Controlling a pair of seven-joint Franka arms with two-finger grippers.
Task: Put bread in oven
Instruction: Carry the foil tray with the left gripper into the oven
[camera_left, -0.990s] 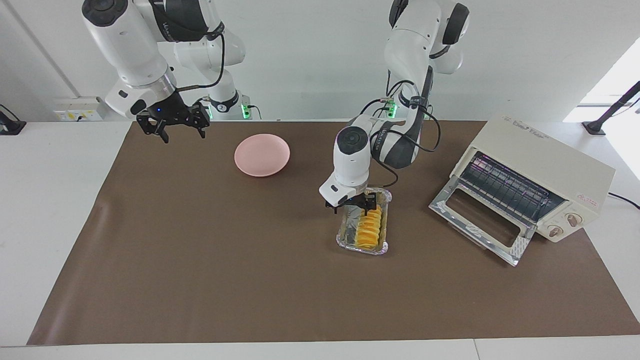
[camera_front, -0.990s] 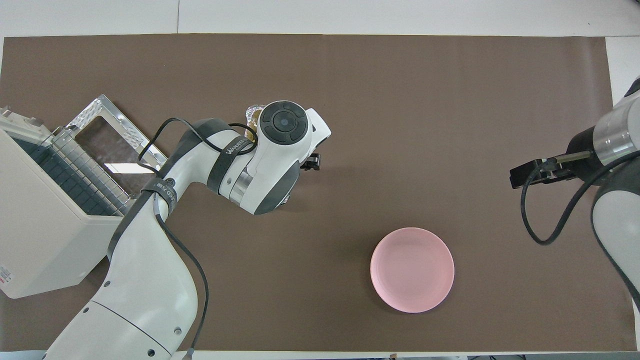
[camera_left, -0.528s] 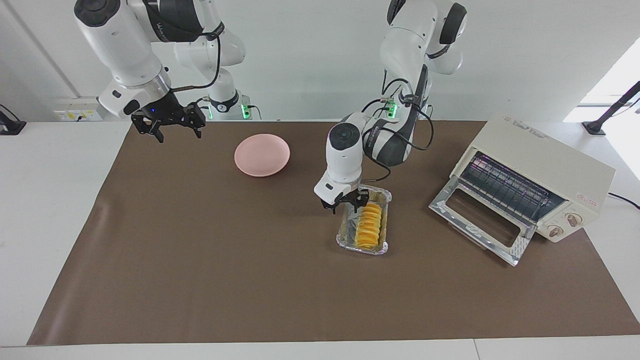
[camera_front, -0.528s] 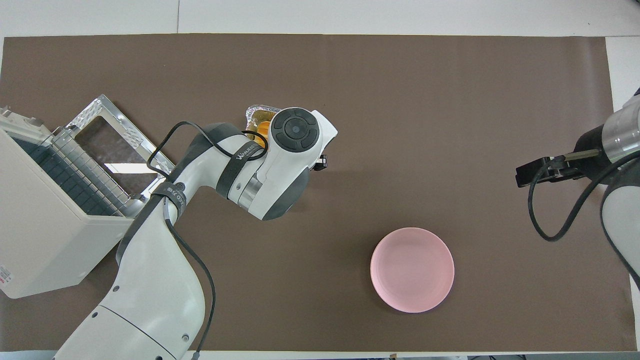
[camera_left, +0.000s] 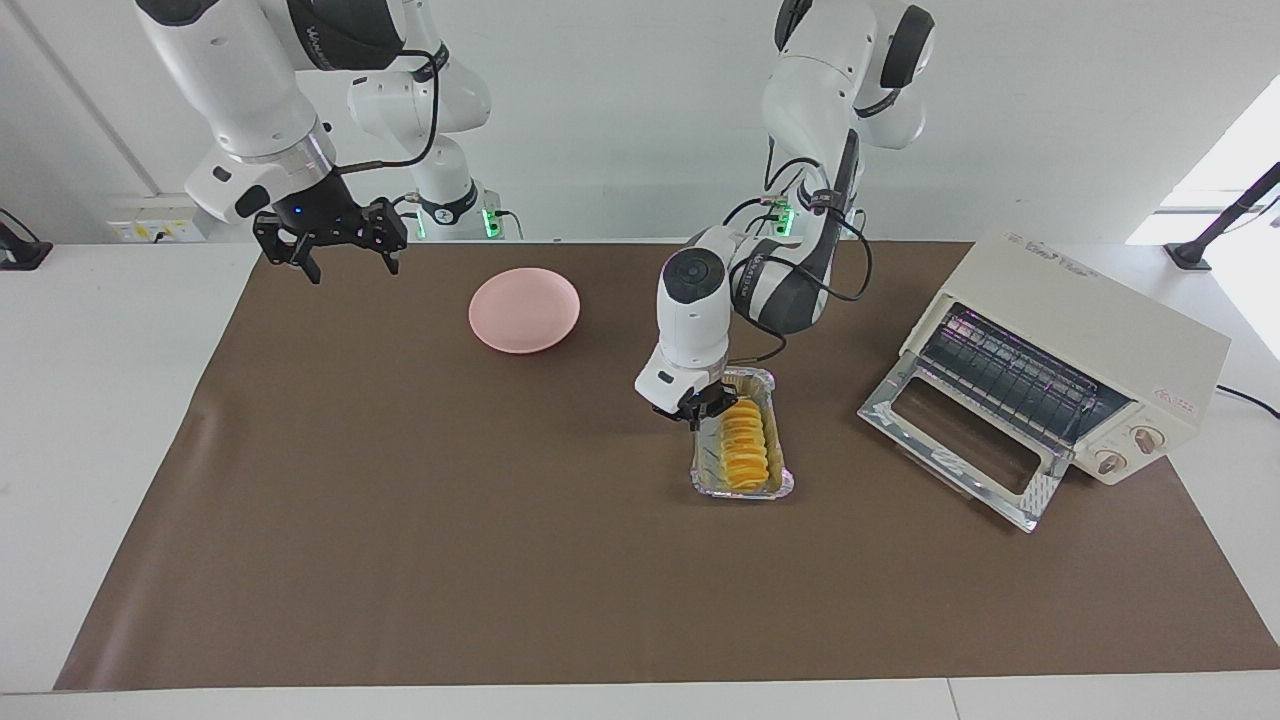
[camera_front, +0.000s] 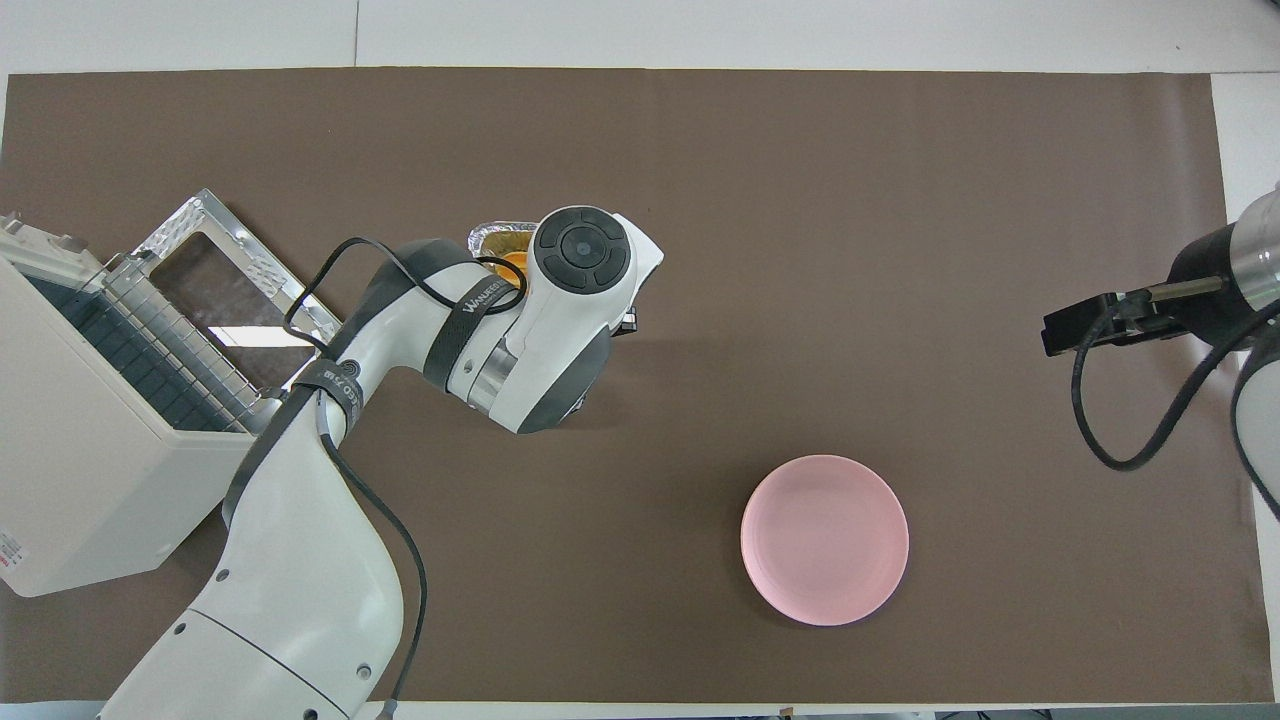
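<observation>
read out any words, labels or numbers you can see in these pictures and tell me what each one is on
"WAN...", partly legible: dark band on the left arm.
Dark lettering on the oven top: too blurred to read.
Red label on the oven's side: too small to read.
Markings by its knobs: unreadable.

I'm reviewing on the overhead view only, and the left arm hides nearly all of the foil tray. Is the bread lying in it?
Observer: Yes. In the facing view the bread lies lengthwise in the foil tray, with none of it lifted out.
Operator: What is the left gripper doing?
Observer: The left gripper is shut on the tray's rim, at the end nearer the robots. It is not on the bread.
Operator: And the right gripper? I see only its edge.
Observer: The right gripper hangs open in the air over the mat at the right arm's end of the table, waiting.
</observation>
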